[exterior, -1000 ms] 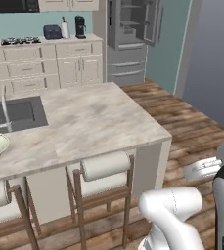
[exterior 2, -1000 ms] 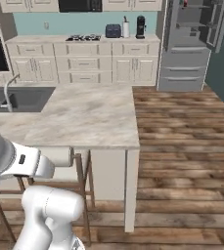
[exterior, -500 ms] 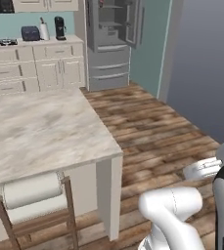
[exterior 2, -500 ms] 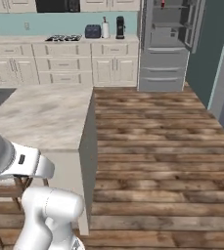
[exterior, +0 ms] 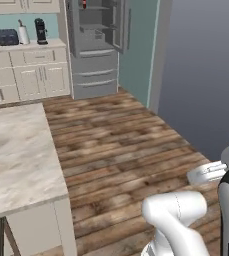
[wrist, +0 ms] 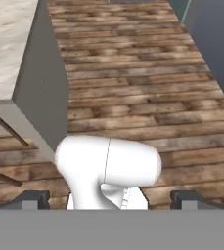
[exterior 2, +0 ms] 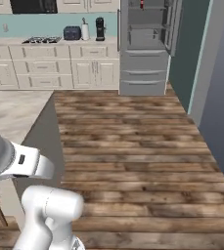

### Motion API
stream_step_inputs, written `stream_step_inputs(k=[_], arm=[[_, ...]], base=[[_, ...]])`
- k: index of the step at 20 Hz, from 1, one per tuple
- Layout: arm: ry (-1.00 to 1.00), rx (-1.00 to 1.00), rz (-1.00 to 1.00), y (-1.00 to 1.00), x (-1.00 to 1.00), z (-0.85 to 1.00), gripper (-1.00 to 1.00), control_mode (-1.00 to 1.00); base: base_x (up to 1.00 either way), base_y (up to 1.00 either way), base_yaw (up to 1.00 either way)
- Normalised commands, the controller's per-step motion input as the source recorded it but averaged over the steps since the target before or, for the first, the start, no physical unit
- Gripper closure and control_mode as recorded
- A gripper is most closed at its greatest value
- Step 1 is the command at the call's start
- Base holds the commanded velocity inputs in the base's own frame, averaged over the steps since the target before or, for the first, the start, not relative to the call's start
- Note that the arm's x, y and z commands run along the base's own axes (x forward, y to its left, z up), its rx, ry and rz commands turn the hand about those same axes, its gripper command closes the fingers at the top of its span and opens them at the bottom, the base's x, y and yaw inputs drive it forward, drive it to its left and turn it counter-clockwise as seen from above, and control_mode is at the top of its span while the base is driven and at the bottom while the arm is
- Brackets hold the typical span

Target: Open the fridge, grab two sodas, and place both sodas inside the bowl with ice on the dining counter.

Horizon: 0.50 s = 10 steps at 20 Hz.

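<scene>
**Fridge open at far wall; claw spread wide and holding nothing**

Fridge (exterior: 93, 47) stands at the far end of the room, against the teal wall, at the right end of the run of cream cabinets (exterior: 28, 75). Its upper compartment is open: the right-hand door (exterior 2: 172, 24) is swung outward, and pale shelves show inside. A small red-labelled item (exterior 2: 142, 4) sits on the top shelf; it is too small to identify with certainty. The two lower drawers (exterior 2: 144, 68) are shut.

On the wall counter, to the left of the fridge, stand a dark toaster (exterior: 8, 36), a pale upright holder (exterior: 22, 34) and a black coffee machine (exterior: 40, 31). A cooktop (exterior 2: 39, 40) lies further left along the same counter, with a dark microwave (exterior 2: 33, 5) above it.

Dining counter (exterior: 16, 155), with its beige marbled top, occupies the lower left of the left base view; one corner and a grey side panel (wrist: 42, 93) appear in the hand view. Thin wooden stool legs (wrist: 6, 129) show beneath the overhang.

Open wooden plank floor (exterior 2: 133, 141) separates the dining counter from the fridge.

Gripper (wrist: 110, 200): the two dark fingertips (wrist: 33, 199) sit far apart at the lower edge of the hand view, fully spread, with nothing between them.
</scene>
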Motion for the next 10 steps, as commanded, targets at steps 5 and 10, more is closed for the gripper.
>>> stream_step_inputs(k=[5, 10], arm=[[0.0, 0.0, 0.0, 0.0, 0.0, 0.0, -1.0, 1.0], [0.0, 0.0, 0.0, 0.0, 0.0, 0.0, -1.0, 1.0]], base=[[0.94, -0.85, 0.01], [1.0, -0.49, 0.09]])
